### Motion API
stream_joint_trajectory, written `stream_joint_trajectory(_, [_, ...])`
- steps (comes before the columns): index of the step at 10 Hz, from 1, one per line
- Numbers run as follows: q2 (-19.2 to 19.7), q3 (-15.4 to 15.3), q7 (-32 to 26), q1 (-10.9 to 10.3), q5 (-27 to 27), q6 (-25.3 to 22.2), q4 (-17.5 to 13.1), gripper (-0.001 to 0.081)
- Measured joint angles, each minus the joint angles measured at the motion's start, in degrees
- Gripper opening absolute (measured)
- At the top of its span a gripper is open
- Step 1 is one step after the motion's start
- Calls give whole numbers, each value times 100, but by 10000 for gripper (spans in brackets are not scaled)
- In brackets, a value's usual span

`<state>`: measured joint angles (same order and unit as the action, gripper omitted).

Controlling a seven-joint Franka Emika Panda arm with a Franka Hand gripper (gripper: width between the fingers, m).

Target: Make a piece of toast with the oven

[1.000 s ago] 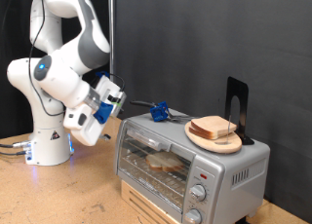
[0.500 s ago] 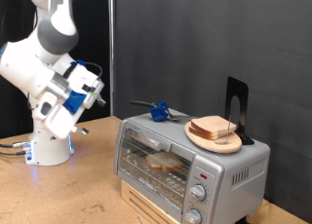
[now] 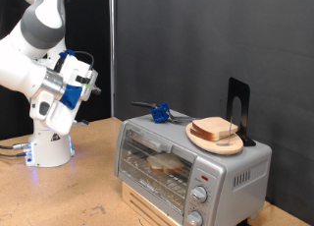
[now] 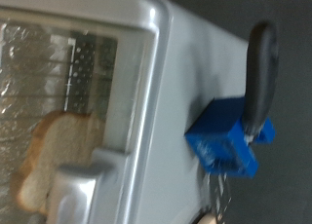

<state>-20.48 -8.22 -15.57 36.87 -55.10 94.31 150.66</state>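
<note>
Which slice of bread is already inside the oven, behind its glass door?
The slice lying on the rack in the oven, seen through the shut door. The other slices sit stacked on the wooden plate on top of the oven.

black curtain backdrop (image 3: 196,39), vertical pole (image 3: 111,49), wooden tabletop (image 3: 69,192), even indoor light

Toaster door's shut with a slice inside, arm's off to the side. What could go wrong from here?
1. The wooden plate of spare bread slices sits on the silver toaster oven roof near its edge; a nudge might tip it.
2. The blue-and-black tool also lies on that roof and may get hot if the oven runs.
3. The bread slice inside lies close behind the glass door; it might brown unevenly.
The gripper hangs clear, at the exterior view's left.
</note>
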Motion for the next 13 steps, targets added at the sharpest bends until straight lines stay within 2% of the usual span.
stream_joint_trajectory(3, [976,-35,145,-12,-285,-64,-814,808])
stream_joint_trajectory(4, [1204,-116,292,-16,-569,448,-961,808])
stream_joint_trajectory(5, [1268,-283,518,-44,-731,964,-1004,808])
stream_joint_trajectory(7, [1310,-234,544,-18,-621,457,-1039,808])
stream_joint_trajectory(8, [1431,-279,723,-33,-619,414,-1153,808])
stream_joint_trajectory(11, [2201,-545,1240,-149,-862,423,-1808,808])
stream_joint_trajectory(12, [2487,-619,1258,-170,-978,379,-2053,808])
stream_joint_trajectory(13, [2742,-691,1217,-213,-1143,589,-2264,808])
